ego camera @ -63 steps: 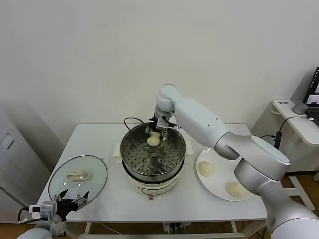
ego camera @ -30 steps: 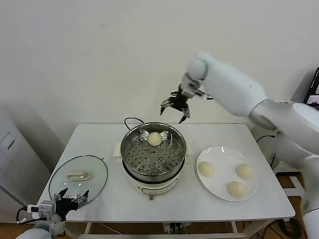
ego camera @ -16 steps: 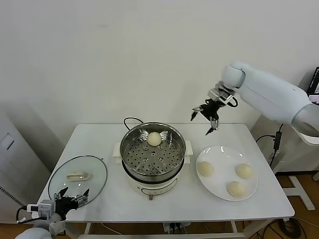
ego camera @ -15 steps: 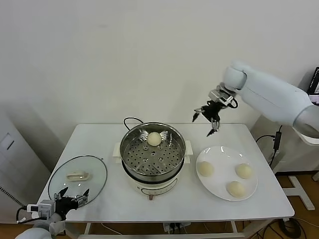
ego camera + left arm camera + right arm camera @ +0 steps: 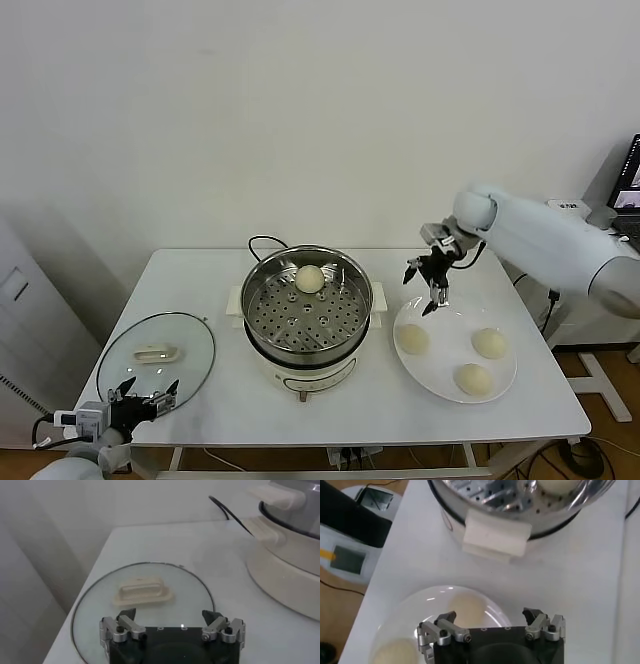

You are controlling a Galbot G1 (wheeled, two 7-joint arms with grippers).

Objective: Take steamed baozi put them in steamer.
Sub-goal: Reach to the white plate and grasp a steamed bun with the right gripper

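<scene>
The steamer (image 5: 307, 318) stands mid-table, and one steamed baozi (image 5: 310, 278) rests on the far side of its perforated tray. Three more baozi lie on a white plate (image 5: 448, 312) to its right: one on the side nearest the steamer (image 5: 412, 340), one on the right (image 5: 489, 343), one at the front (image 5: 473, 379). My right gripper (image 5: 425, 290) hangs open and empty well above the plate's steamer-side rim, over the nearest baozi (image 5: 465, 611). The right wrist view also shows the steamer (image 5: 495, 502), the plate (image 5: 427, 596) and my right gripper (image 5: 490, 615). My left gripper (image 5: 145, 395) is parked open at the front left.
A glass lid (image 5: 156, 352) with a white handle lies at the table's front left, under my left gripper (image 5: 169, 615); the lid (image 5: 142, 605) fills part of the left wrist view. A black cord (image 5: 262, 242) runs behind the steamer. A side desk (image 5: 600, 240) stands to the right.
My right gripper let go of a baozi in the steamer, rose, swung right and came down over the plate, open and empty. The left arm has not moved.
</scene>
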